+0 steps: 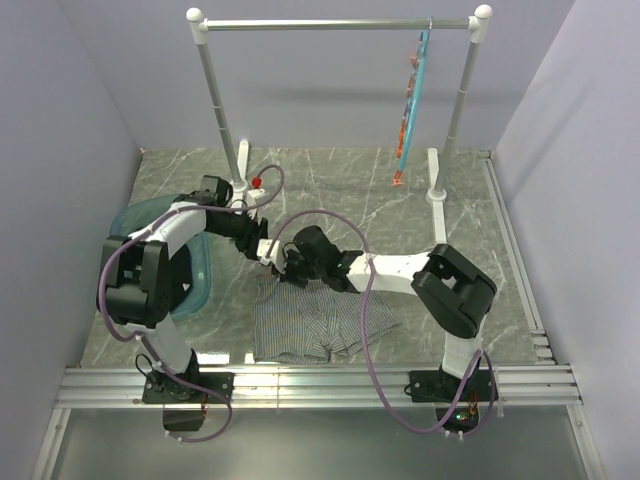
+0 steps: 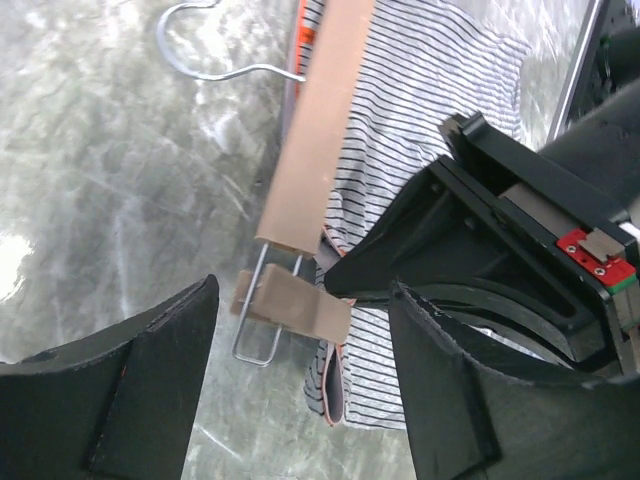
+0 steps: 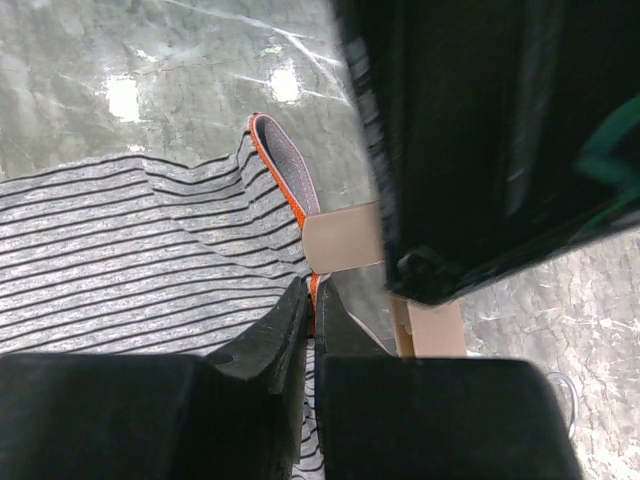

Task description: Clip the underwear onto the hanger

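Both arms fold inward low over the table. The left fingers stand apart, straddling the end clip of the hanger, and the right fingers are pinched shut on the underwear waistband just beside that clip. The hanger bar runs lengthwise away from the left fingers, far end cut off; the underwear lies flat beyond them.

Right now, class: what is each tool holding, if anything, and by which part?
The right tool pinches the grey-and-white striped underwear by its orange-edged waistband, beside the clip of the light-brown wooden hanger. The left tool is open, holding nothing.
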### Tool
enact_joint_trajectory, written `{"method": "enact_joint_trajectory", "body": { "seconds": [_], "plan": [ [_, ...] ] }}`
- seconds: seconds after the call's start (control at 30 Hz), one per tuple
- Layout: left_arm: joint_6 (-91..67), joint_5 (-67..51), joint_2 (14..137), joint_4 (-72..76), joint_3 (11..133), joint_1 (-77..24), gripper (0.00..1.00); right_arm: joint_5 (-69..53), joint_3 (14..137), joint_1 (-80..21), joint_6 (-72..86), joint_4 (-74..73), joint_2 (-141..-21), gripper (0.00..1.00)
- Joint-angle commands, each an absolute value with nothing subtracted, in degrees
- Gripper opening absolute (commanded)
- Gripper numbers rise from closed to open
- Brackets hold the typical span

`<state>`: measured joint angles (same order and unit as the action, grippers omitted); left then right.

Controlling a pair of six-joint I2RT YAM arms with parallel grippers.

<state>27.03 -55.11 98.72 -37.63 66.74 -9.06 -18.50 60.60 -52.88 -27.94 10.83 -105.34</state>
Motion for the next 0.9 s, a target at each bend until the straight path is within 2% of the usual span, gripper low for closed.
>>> {"method": "enact_joint_trajectory", "body": {
  "seconds": [0.0,0.33,0.37,0.4,0.77,0.87],
  "plan": [
    [22.7,-54.5,96.7,-35.6,68.8,-7.7,0.74,-18.5,59.9,-52.6,-28.7,14.5,-102.8,0.00],
    [18.5,-55.5,100.3,-38.0,68.7,-4.9,0.77,-17.9,57.6,-52.8,-29.6,17.5,-101.0,0.00],
    [17.4,-56.2,100.6,-38.1,68.3,-4.9,0.83,-17.8,57.4,-52.9,-29.8,17.7,-100.8,0.00],
    [16.6,-56.7,100.9,-37.8,68.0,-4.9,0.84,-17.4,57.1,-53.1,-30.0,18.4,-100.6,0.00],
    [8.2,-60.0,104.1,-34.1,66.8,-5.3,0.82,-16.4,55.0,-53.8,-32.3,20.7,-99.7,0.00],
    [6.6,-61.0,104.9,-33.7,66.9,-5.6,0.79,-16.2,54.9,-53.9,-32.5,20.7,-99.6,0.00]
  ]
}}
